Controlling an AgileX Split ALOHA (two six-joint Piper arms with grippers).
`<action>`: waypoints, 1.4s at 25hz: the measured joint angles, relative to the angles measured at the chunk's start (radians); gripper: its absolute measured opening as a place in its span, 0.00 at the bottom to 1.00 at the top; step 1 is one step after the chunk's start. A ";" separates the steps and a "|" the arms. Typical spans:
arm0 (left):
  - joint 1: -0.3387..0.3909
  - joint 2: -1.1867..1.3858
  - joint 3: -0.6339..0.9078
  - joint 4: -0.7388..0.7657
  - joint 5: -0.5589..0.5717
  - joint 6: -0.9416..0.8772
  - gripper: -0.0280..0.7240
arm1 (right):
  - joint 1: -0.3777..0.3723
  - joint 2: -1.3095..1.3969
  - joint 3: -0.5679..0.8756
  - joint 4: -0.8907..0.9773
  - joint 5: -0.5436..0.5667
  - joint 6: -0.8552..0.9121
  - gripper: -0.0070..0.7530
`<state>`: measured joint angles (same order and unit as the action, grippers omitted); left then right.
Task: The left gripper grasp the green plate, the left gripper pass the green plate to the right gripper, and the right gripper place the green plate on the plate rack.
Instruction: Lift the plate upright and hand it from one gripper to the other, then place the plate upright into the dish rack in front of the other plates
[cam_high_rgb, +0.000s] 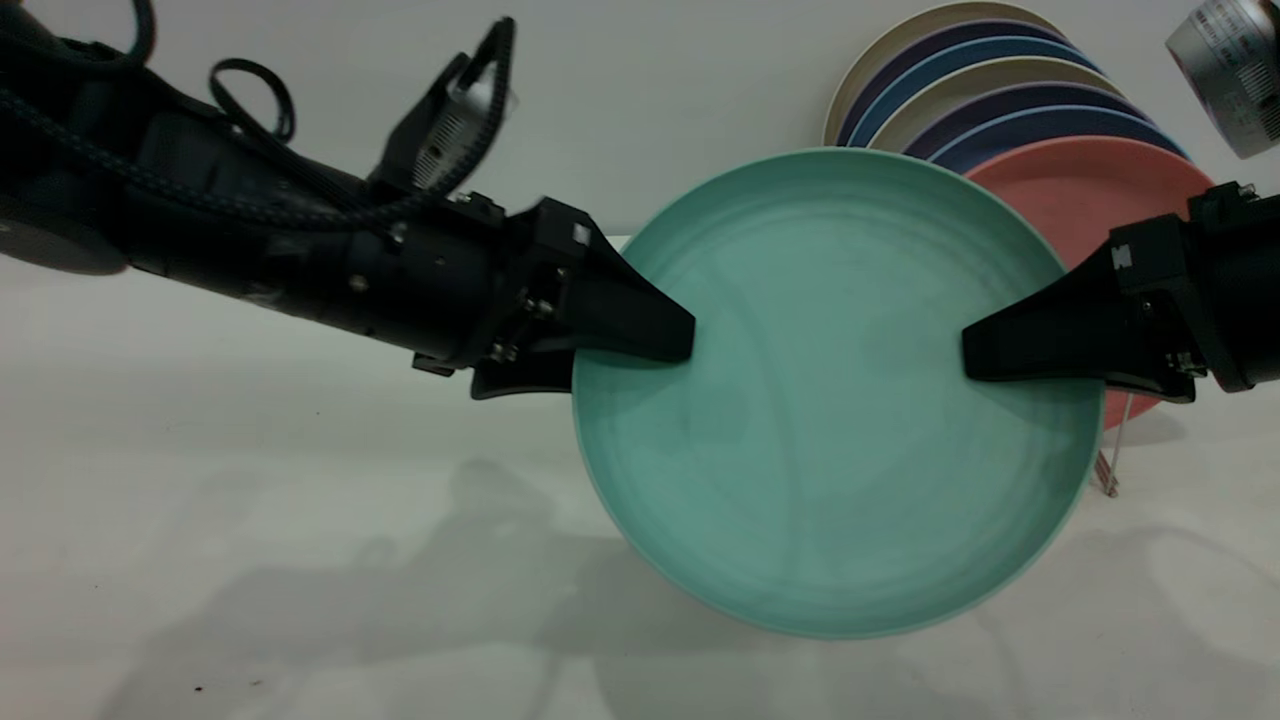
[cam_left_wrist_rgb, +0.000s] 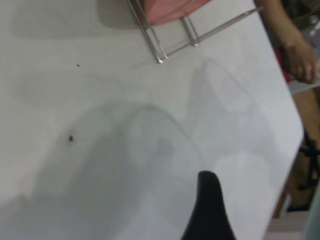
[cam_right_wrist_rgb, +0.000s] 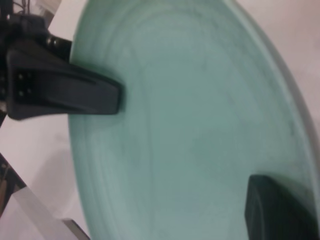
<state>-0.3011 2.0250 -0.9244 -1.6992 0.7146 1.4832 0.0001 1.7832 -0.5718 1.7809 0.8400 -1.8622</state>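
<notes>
At the left of the exterior view, the left arm reaches in along a downward slant, black and cable-wrapped. Its left gripper has wedge-shaped black fingers; one finger lies across the plate's face, the other shows behind the rim, but the jaws are opening, letting go of the left edge of the green plate.

Centre: the green plate is held clear of the white table, face toward the camera, tilted close to upright. Round, matte teal, low raised rim, faint concentric wipe marks on the surface. Its shadow falls on the table below.

Right: the right gripper, a plain black tapered shape, has a finger laid over the plate's right edge. The right wrist view confirms this (one dark finger on the plate's inner face near the rim, the left gripper's wedge opposite), so these jaws pinch the rim. Only the right gripper holds the plate.

Behind, far right: a row of plates stands on edge, cream, purple and blue, with a salmon-pink plate at the front. The plate rack is thin silver wire; its base rails show in the left wrist view under the pink plate.
</notes>
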 joint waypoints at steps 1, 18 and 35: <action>0.021 0.000 0.000 0.025 0.030 -0.021 0.84 | 0.000 0.000 0.000 -0.002 0.000 -0.006 0.11; 0.457 -0.144 0.000 0.660 0.186 -0.452 0.79 | 0.000 -0.050 -0.128 -0.252 -0.107 -0.259 0.10; 0.490 -0.144 0.000 0.810 0.061 -0.617 0.79 | 0.001 -0.283 -0.437 -1.040 -0.259 -0.032 0.10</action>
<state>0.1884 1.8808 -0.9244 -0.8888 0.7757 0.8667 0.0014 1.4998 -1.0092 0.7412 0.5809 -1.8940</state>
